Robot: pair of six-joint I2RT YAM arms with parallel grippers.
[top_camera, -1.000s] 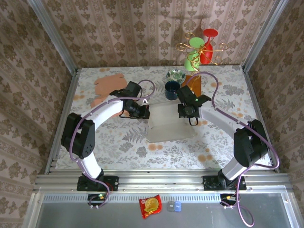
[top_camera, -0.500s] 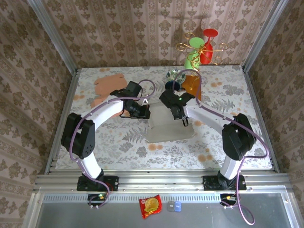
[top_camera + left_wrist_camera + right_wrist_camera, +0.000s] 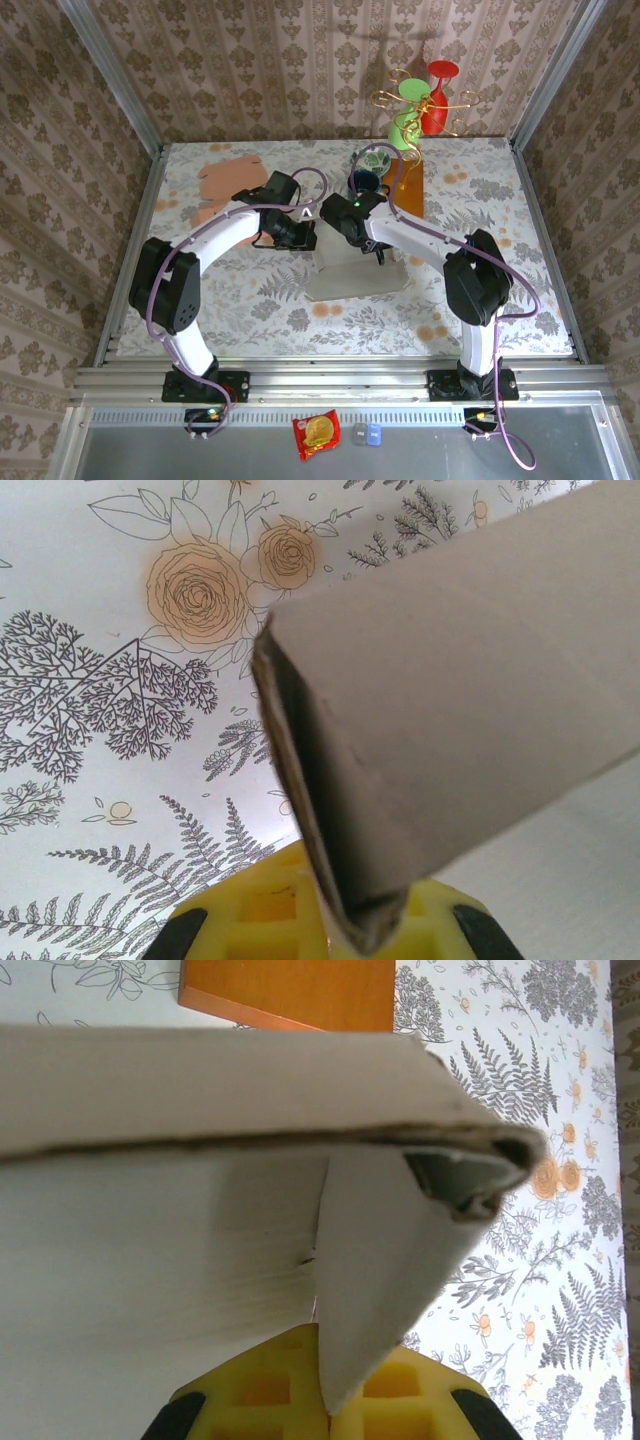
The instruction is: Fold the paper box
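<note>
**Step in hand (judged):** mid-fold, working a wall at the box's far side.

**Position:** The paper box (image 3: pixel 362 272) lies about mid-tabletop, clear of all four edges, and most of it is flat.

**Tools:**
- Your left gripper (image 3: pixel 303 237) is clenched on the box's far-left corner. In its wrist view a doubled cardboard panel runs down between the yellow fingers (image 3: pixel 250 920).
- Your right gripper (image 3: pixel 347 216) is clamped too, on the box's far-right corner, well apart from the left one. Its wrist view has a flap pinched edge-on between the pads (image 3: pixel 260 1390), with a rolled-over lip above it.

**Neighbours:** An orange board (image 3: pixel 408 180) and a blue cup (image 3: pixel 362 182) sit just beyond the box toward the far edge, near your right arm.

**Next move (judged):**
- Use one hold as the anchor and turn the other wrist to carry its flap over along the crease.
- With the holds on opposite sides of the box, pulling them apart risks a tear, so rotate rather than drag.
- Mind the cup behind the right wrist.
- I cannot tell whether any tab is seated. Check that before you let go.
</note>
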